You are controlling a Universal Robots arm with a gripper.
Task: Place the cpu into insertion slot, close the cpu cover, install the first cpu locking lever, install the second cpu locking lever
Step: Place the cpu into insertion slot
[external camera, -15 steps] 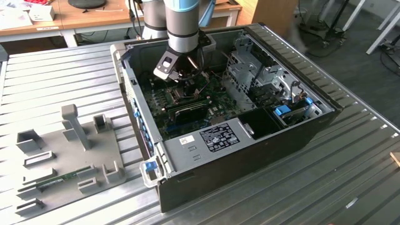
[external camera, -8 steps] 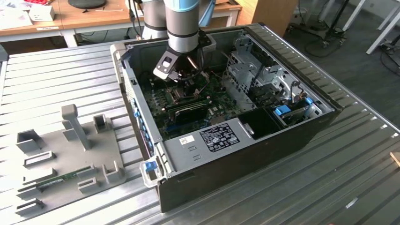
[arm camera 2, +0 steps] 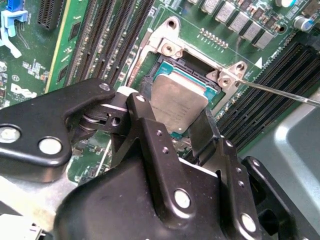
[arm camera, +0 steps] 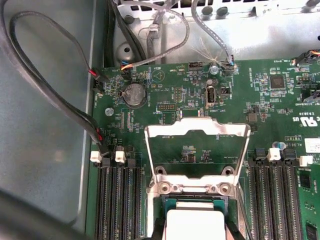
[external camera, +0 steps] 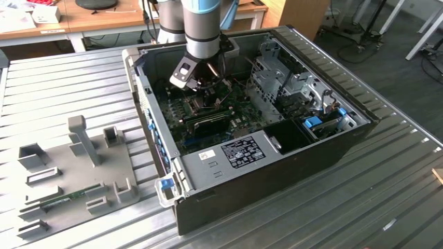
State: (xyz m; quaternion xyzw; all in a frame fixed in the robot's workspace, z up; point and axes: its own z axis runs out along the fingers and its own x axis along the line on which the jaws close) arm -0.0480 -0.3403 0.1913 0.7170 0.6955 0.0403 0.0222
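Over insertion slot (arm camera 2: 196, 71), cpu (arm camera 2: 179, 99) in pincer (arm camera 2: 174, 111)

Ribbed table (external camera: 69, 78) bears case (external camera: 277, 176) (open), fixture (external camera: 76, 179).

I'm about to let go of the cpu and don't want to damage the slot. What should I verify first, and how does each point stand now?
1. Grip: the gripper is shut on two opposite sides of the cpu: ok.
2. Cover swung open, away from the slot: ok.
3. Cpu over the slot, lined up with it in both wrist views: ok.
4. Cpu lying flat and fully down in the slot: cannot tell.
5. Lever swung out, off the slot: ok.
6. Cpu corner orientation matching the slot: cannot tell.
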